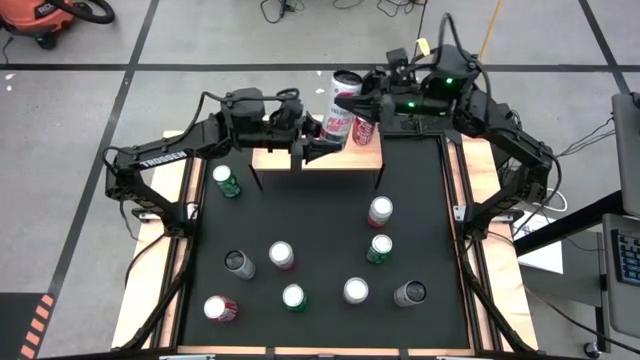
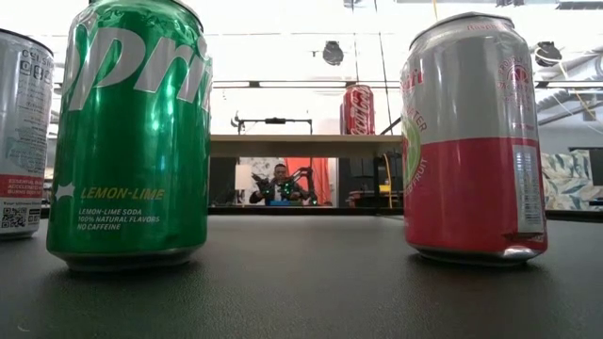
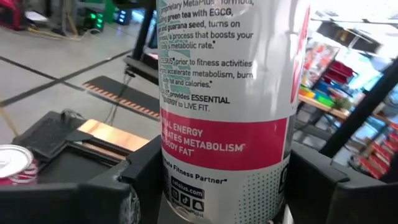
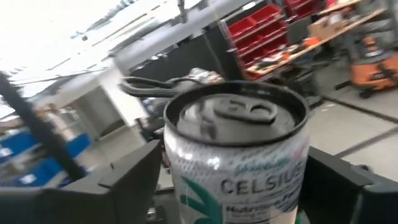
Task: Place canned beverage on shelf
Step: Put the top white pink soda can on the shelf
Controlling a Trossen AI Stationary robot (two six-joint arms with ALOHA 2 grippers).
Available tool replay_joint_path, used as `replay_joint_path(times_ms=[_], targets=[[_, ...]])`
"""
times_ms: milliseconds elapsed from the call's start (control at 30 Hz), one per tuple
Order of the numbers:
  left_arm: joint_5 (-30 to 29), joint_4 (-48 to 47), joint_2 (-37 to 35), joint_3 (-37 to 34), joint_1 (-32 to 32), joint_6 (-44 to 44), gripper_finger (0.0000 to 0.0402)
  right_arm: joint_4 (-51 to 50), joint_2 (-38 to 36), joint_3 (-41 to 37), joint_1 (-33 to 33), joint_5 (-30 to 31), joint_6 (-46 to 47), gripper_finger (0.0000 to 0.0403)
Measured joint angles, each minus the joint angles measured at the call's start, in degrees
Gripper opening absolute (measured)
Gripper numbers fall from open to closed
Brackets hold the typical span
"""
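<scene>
The canned beverage (image 1: 341, 108) is a tall white can with a pink band and the Celsius name (small print about metabolism runs down its side). It stands roughly upright with its silver top and pull tab uppermost, raised over the back edge of the shelf (image 1: 280, 160). The shelf is a low stand with a light wood plank top on thin black legs, set at the far end of the desk (image 1: 320, 225). A red can (image 1: 364, 130) stands upright on the shelf, just beside the white can.
</scene>
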Motion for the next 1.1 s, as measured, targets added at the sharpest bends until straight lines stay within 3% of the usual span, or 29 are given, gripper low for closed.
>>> replay_joint_path(times_ms=[367,567,1100], targets=[[1.66,0.46,0.07,0.0,0.6,7.75,0.0249,-6.15,-0.09,8.3,-4.23,-4.72,0.01,0.0342],[1.99,2.85,0.08,0.0,1.22,7.95,0.0249,-11.57,0.03,12.51,-4.97,-5.06,-6.63,0.0342],[2.75,7.6,4.09,0.0,1.11,7.61,0.0249,-21.81,2.82,18.27,-6.37,-8.96,-10.18,0.0357]])
